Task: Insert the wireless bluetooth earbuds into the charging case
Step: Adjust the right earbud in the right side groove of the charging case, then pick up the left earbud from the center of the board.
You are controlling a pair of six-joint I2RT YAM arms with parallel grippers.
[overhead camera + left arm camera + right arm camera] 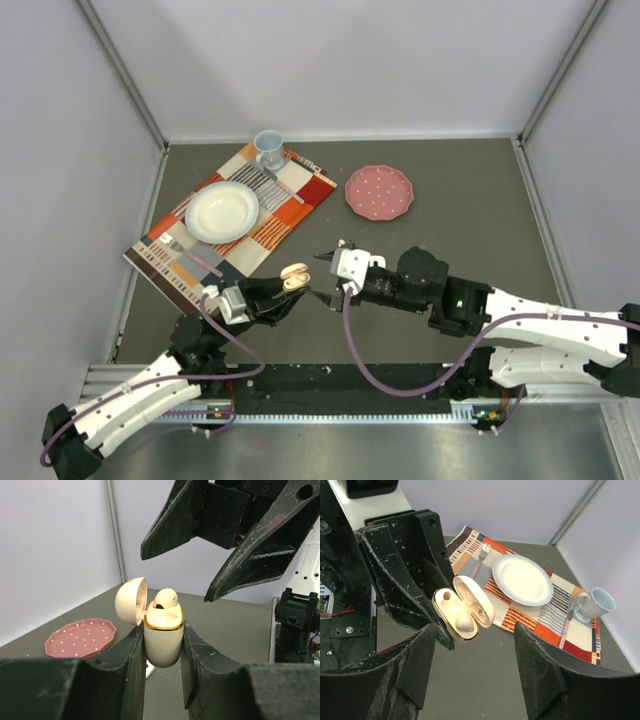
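Left wrist: left tool point(161, 630) clamped on charging case point(163, 647), right tool point(175, 576) apart overhead, pink plate point(80, 639) behind.

**Charging case point(463, 607) held with its lid flipped back**
The left gripper point(448, 611) clamps the charging case, 1 earbud point(464, 621) seated inside, while the right gripper's point(474, 628) 2 fingers stand spread apart in front. Behind lie a white plate point(522, 580), fork point(479, 560) and blue cup point(595, 605) on a striped placemat point(515, 622).

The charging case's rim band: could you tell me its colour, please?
Gold, around the cream charging case; clearest in the left wrist view.
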